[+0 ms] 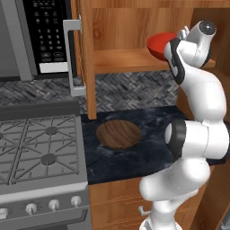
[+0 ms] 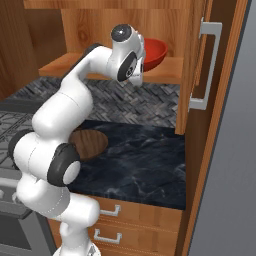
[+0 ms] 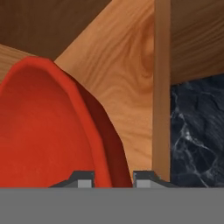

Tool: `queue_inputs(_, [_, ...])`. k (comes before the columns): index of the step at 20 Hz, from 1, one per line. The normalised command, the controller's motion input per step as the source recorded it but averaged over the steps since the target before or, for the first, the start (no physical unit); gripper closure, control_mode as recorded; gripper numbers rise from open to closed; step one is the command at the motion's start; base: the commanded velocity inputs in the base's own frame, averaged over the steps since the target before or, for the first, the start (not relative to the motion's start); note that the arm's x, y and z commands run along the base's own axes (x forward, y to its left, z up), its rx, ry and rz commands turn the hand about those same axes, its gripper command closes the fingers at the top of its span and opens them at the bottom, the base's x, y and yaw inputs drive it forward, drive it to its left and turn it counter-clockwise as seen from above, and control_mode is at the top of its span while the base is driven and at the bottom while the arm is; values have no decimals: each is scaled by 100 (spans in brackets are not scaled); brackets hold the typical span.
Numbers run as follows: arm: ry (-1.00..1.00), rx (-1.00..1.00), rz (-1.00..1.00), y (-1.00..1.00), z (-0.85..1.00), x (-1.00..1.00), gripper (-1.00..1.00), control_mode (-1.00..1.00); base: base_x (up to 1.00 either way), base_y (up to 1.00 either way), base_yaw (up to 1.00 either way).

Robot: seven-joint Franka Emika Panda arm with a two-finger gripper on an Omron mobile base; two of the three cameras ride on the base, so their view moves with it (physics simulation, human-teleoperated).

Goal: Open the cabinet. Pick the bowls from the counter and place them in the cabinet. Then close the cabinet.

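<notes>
The cabinet (image 1: 117,28) stands open, its left door (image 1: 85,58) and right door (image 2: 197,60) swung outward. My gripper (image 3: 113,178) is shut on the rim of the glossy red bowl (image 3: 48,131). It holds the bowl tilted just above the wooden shelf (image 1: 126,60), near the shelf's right end. The same red bowl (image 1: 157,44) (image 2: 156,51) sits inside the cabinet opening, in front of my white hand. The dark brown wood-grain bowl (image 1: 118,134) (image 2: 91,142) rests upright on the black marbled counter (image 1: 134,159) (image 2: 145,160), below and left of the gripper.
A black microwave (image 1: 45,36) hangs left of the open left door, above the grey gas stove (image 1: 40,148). Wooden drawers (image 2: 112,225) lie under the counter. A tall wooden panel (image 2: 220,150) bounds the right side.
</notes>
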Motion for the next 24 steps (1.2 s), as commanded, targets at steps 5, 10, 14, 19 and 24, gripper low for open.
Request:
queue_inputs(5, [0,0,0,-9,0,44,100,-100,0,0,0])
queue_inputs(10, [0,0,0,-6,-10,30,-100,-100,0,0,0])
queue_inputs(14, [0,0,0,-14,-9,21,-100,-100,0,0,0])
queue_inputs(19, [0,0,0,-20,-3,17,-100,-100,0,0,0])
queue_inputs(24, [-4,0,0,-8,0,0,-100,-100,0,0,0])
